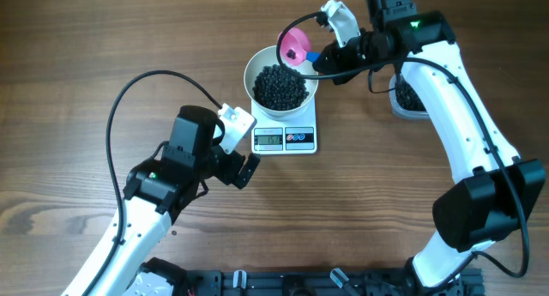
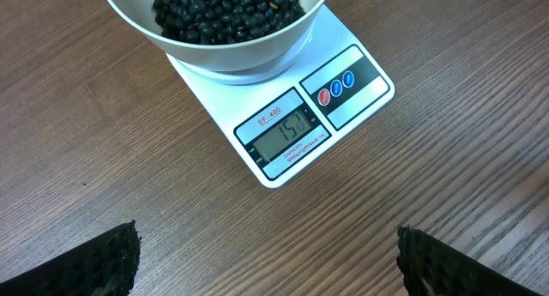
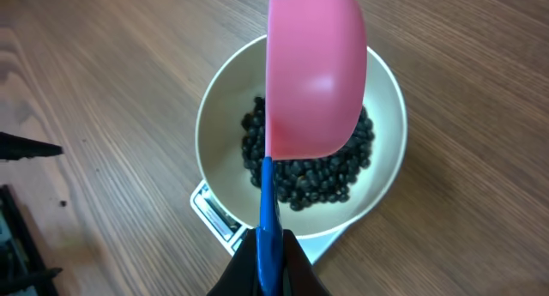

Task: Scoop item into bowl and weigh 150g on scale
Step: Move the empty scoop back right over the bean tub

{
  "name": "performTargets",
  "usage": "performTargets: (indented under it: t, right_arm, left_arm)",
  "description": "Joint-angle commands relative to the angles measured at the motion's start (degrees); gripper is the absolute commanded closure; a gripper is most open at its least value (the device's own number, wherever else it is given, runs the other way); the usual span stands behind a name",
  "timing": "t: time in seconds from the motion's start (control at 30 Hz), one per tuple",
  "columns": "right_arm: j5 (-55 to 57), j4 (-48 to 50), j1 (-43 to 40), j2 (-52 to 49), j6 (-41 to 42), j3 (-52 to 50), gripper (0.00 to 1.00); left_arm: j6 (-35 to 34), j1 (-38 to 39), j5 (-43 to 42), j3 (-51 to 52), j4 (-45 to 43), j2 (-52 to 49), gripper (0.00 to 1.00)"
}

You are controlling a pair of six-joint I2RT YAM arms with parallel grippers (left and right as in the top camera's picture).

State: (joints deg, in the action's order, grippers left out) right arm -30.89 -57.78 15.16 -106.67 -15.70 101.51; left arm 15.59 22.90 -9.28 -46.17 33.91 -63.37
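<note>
The white bowl [image 1: 253, 69] stands on the scale [image 1: 285, 140] and holds a dark heap of the item, small black beans [image 1: 280, 87]. My right gripper [image 1: 319, 57] is shut on the blue handle of a pink scoop [image 1: 296, 45], which hangs tilted over the bowl's far rim. In the right wrist view the scoop [image 3: 313, 73] shows its underside above the beans [image 3: 300, 180], and the gripper [image 3: 270, 244] pinches the handle. My left gripper [image 2: 266, 244] stands open over bare table, just in front of the scale [image 2: 283, 133] and apart from it. The scale's display is lit.
A clear tub [image 1: 410, 97] with more black beans sits to the right of the scale, mostly hidden under my right arm. The left arm's black cable [image 1: 129, 90] loops over the table on the left. A dark rail [image 1: 283, 283] runs along the front edge.
</note>
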Motion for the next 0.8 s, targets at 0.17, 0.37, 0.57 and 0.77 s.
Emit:
performTargets:
  t: [0.17,0.37,0.57,0.77]
  right_arm:
    - [-2.69,-0.04,-0.24,1.79,0.94,1.55,0.96]
    - [-2.67,-0.02,-0.24,1.79,0.96,1.55,0.96]
    - [-2.69,0.09,-1.03,2.38,2.4,1.57,0.96]
    - [-2.69,-0.39,-5.55,5.7,3.96,1.62,0.96]
  left_arm:
    - [0.5,-0.24,-0.28,0.22,0.0,-0.17,0.0]
    - [0.5,-0.24,-0.28,0.22,0.0,-0.17,0.0]
    - [0.5,-0.24,-0.28,0.22,0.0,-0.17,0.0]
    - [0.5,-0.24,-0.28,0.22,0.0,-0.17,0.0]
